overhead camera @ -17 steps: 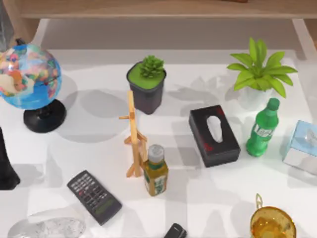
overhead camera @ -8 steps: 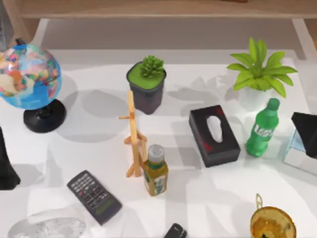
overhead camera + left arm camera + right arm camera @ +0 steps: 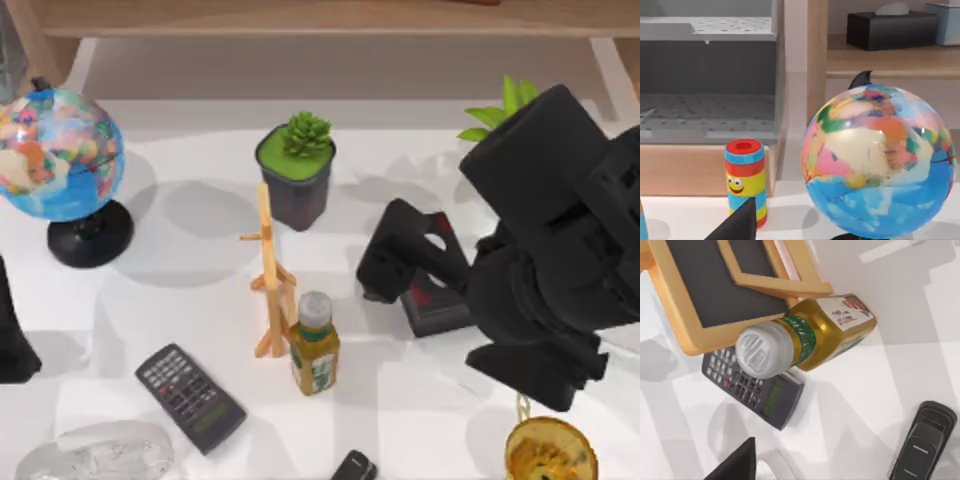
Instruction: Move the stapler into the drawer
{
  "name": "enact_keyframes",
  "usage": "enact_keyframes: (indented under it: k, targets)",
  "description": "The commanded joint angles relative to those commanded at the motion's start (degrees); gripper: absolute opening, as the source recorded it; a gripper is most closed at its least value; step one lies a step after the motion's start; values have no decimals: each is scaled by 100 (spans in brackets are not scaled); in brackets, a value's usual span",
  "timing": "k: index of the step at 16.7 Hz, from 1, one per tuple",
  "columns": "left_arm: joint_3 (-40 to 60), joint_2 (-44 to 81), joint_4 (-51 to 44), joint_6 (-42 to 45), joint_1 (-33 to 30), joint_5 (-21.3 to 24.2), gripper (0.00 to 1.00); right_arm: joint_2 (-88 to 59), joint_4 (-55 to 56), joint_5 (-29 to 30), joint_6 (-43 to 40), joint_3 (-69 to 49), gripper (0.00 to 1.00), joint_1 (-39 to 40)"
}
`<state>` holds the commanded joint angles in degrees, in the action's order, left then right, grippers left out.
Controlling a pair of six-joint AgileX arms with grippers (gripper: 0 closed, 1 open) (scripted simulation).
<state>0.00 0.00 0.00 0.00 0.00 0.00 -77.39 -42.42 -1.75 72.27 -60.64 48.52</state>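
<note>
The right arm's tool (image 3: 385, 270) hangs over the black tissue box (image 3: 437, 303) at centre right, its grip unreadable; the stapler (image 3: 354, 467), partly cropped, lies on the desk (image 3: 200, 280) at the bottom edge.

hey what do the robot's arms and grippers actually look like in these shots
Both arms are matte black with no visible cables or markings. The right arm is built from chunky, blocky segments with rounded edges, ending in the right gripper. The left arm shows as a dark, tapered shape at the table's left edge.
</note>
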Motion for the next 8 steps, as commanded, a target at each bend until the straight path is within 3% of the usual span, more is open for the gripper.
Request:
enact_keyframes:
  k: [4,8]
  targets:
    - [0,0,0,0,0,0,100,-1812,-825,62,1543,-1068,100,935]
    - [0,0,0,0,0,0,100,-3008,-1368,150,2541,-1608,100,1453]
